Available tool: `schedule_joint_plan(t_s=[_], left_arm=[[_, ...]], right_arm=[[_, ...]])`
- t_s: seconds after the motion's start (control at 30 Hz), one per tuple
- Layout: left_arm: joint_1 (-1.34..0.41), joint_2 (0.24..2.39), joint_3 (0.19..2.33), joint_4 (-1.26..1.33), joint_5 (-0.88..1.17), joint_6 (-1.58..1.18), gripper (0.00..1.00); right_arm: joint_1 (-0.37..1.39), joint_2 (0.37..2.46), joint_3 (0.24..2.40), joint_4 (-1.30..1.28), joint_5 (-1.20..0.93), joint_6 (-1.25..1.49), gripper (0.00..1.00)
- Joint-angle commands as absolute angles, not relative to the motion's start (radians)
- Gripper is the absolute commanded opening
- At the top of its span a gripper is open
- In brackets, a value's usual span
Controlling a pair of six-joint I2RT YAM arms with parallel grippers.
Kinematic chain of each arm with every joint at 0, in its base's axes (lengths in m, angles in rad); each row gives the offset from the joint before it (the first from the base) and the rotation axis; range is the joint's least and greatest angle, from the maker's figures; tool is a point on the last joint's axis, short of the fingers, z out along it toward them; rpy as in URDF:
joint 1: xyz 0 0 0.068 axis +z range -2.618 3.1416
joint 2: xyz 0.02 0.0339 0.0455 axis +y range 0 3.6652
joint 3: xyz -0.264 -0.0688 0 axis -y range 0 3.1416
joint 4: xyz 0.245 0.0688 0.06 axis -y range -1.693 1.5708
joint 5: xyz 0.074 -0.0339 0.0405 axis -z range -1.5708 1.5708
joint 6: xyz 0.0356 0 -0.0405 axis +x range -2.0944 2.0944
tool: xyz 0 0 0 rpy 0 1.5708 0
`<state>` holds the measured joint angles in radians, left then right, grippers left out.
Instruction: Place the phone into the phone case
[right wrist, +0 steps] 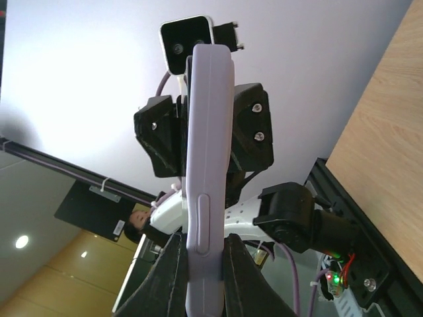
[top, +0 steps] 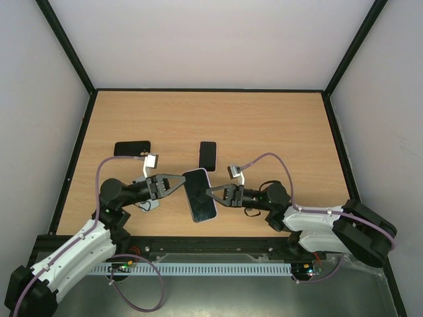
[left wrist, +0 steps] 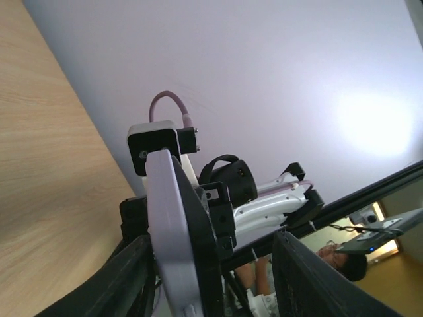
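Seen from the top camera, the phone case (top: 204, 218) is hanging high above the table (top: 264, 132) between the two arms, with the phone (top: 200, 195) sitting in it, dark screen up. The right gripper (top: 211, 193) is pinching the case's right edge. The left gripper (top: 180, 183) is reaching at the case's left edge with its jaws spread. A spare dark phone (top: 208, 155) is lying just beyond the case, and another dark phone (top: 132, 148) is lying well off to the case's left.

From the left wrist, the lilac case (left wrist: 173, 244) is standing edge-on between the left gripper's (left wrist: 218, 284) fingers (left wrist: 310, 277). It is sitting close against one finger while a clear gap is showing to the other, so this claw is released, not clamping. The phone's dark face (left wrist: 201, 257) is showing flush along the case.

From the right wrist, the case (right wrist: 208, 165) is rising edge-on out of the right gripper (right wrist: 205, 264), whose fingers (right wrist: 173, 277) are pressing both faces, grasping it firmly.
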<state>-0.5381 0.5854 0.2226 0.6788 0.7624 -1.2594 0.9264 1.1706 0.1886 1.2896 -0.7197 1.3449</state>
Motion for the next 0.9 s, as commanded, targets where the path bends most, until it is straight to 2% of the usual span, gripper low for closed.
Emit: schedule_joint_plan(t_s=[0.0,0.27,0.47,0.7,0.87], left_arm=[[-0.538,0.568,0.2,0.773,0.763,-1.294,0.45],[-0.548,0.566,0.154,0.852,0.738,-1.337,0.24],[-0.549,0.577,0.191,0.733,0.722,-1.276,0.03],[-0.548,0.578,0.275,0.474,0.695,-1.141,0.02],[-0.548,0.597,0.31,0.367,0.678,-1.069,0.02]], right_arm=[[0.948,1.164,0.22,1.455,-0.726,1.379,0.02],[0.99,1.225,0.226,1.527,-0.723,1.404,0.02],[0.992,1.244,0.22,1.506,-0.705,1.397,0.08],[0.991,1.194,0.198,1.366,-0.658,1.338,0.14],[0.992,1.149,0.211,1.278,-0.621,1.305,0.12]])
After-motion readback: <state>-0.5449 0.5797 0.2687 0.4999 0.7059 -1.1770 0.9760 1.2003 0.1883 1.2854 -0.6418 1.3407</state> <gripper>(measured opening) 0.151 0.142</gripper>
